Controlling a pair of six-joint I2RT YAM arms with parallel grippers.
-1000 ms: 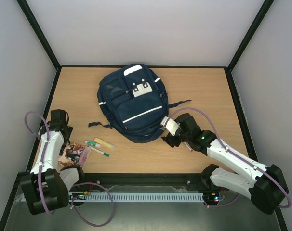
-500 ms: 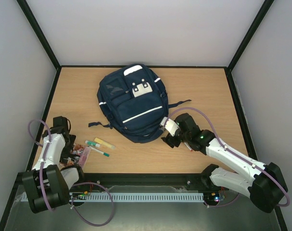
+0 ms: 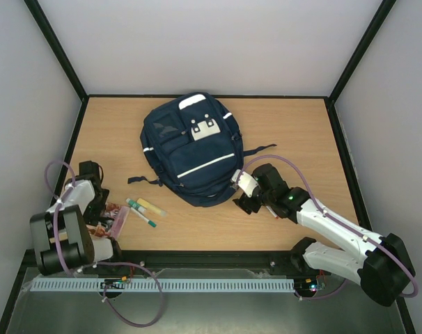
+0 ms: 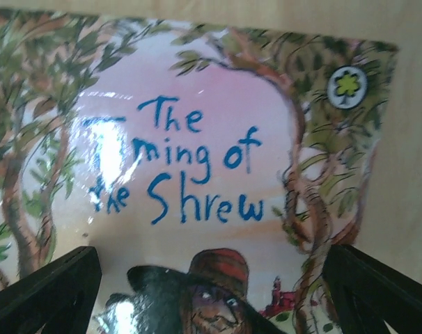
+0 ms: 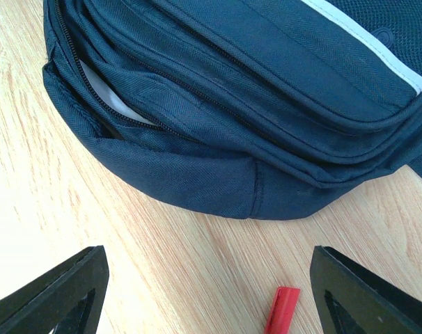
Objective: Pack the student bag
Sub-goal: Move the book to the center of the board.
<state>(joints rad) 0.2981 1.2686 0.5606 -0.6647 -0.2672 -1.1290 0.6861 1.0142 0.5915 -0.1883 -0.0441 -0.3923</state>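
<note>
One arm accounts for nearly all of the change. The left arm has folded down and back toward the near-left corner of the table (image 3: 301,125), and it now covers most of the picture book (image 4: 197,160), which lay more exposed a second ago. In the left wrist view the left gripper (image 4: 211,289) hangs close over the cover, titled as a retelling of the Shrew. Its fingers are spread wide to either side and grip nothing; I cannot tell whether they touch the glossy cover.

The right arm has barely shifted. The right gripper (image 5: 209,282) is also spread and empty, close to the near-right edge of the student bag (image 3: 190,149). A red pen (image 5: 282,309) lies on the wood just in front of it.

The bag itself has not moved and lies flat in the middle of the table, toward the far edge. A zip along its near side gapes a little and shows something white inside. Two green markers (image 3: 141,212) and a yellow highlighter (image 3: 150,207) lie between the book and the bag.

My reading is that the book is the next item to go in. Lying flat and slick, it will likely need an edge lifted first.
</note>
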